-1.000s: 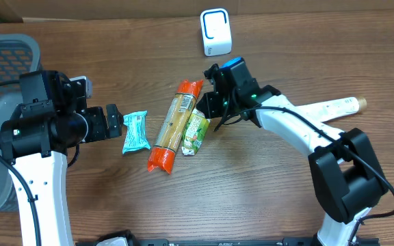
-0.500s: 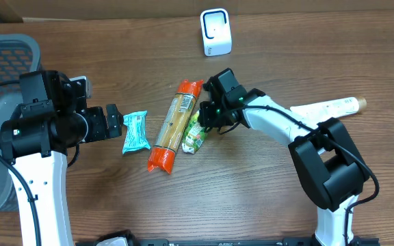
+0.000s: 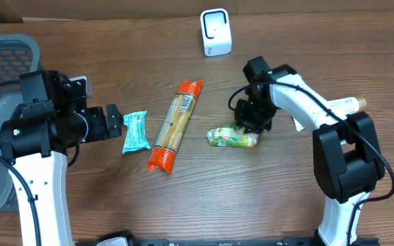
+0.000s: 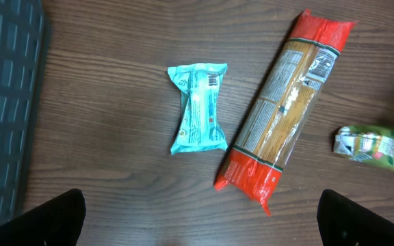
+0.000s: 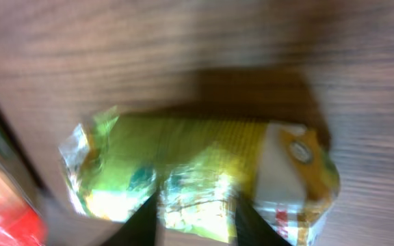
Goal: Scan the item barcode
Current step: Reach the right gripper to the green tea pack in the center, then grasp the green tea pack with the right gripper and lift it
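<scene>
Pouch: green snack pouch (image 3: 232, 139) lies flat near the table's middle, apart from the spaghetti pack (image 3: 174, 126) on its right-edge side. Probably set alone for a cleaner pickup.
Right gripper (image 5: 197, 220): hangs directly over the pouch, fingers (image 5: 149, 222) parted across its middle. Too blurred to tell whether they touch the wrapper.
Left gripper (image 3: 115, 123): jaws wide, empty, beside the teal bar (image 3: 135, 131) toward the left edge, out of the way.
Scanner (image 3: 215, 32): upright near the far edge, well apart from the pouch, so the scan is not yet done.
Change: a second ago the pouch lay against the spaghetti pack; now it sits further right, turned crosswise. The left arm is unmoved.
</scene>
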You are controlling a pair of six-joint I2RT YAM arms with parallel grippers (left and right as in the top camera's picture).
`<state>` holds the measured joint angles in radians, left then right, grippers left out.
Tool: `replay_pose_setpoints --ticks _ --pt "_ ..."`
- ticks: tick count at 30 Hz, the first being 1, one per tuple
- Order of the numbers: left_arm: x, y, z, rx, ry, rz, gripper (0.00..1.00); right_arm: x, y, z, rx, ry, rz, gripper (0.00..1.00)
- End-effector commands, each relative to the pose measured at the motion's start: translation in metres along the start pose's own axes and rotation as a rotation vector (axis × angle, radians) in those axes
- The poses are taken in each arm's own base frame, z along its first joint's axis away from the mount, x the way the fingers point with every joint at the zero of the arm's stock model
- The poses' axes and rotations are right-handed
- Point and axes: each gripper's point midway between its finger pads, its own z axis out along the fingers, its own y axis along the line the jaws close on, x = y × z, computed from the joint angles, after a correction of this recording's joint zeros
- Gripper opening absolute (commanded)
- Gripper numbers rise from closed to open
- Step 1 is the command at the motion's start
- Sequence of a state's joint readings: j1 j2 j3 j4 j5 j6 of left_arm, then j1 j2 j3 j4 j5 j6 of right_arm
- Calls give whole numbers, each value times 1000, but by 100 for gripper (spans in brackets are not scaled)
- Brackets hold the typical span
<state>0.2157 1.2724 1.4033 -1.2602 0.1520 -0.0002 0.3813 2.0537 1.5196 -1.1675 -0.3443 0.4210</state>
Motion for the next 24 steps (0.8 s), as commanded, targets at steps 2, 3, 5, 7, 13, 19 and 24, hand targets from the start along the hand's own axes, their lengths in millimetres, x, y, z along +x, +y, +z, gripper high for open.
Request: replay_pose_setpoints --ticks 2,3,5,7,13,19,24 --pt "-5 -2 -5 -3 -23 14 100 -6 2 -29 81 -26 -451 57" --pt "-5 -2 -5 -3 -23 14 100 -10 -3 -32 123 -38 -508 60" --pt "-5 -2 -5 -3 -23 13 99 -16 -12 -34 193 -50 -612 66" --pt "-5 -2 -5 -3 -23 14 100 -15 -18 -30 215 -26 -699 77" --pt "-5 -2 -5 -3 -23 14 100 4 -24 -9 167 57 -811 81" --pt "-6 -2 -5 -3 -24 14 100 6 -34 20 154 59 -849 84" --pt "-5 -2 -5 -3 -23 14 100 9 -34 29 129 60 -863 77"
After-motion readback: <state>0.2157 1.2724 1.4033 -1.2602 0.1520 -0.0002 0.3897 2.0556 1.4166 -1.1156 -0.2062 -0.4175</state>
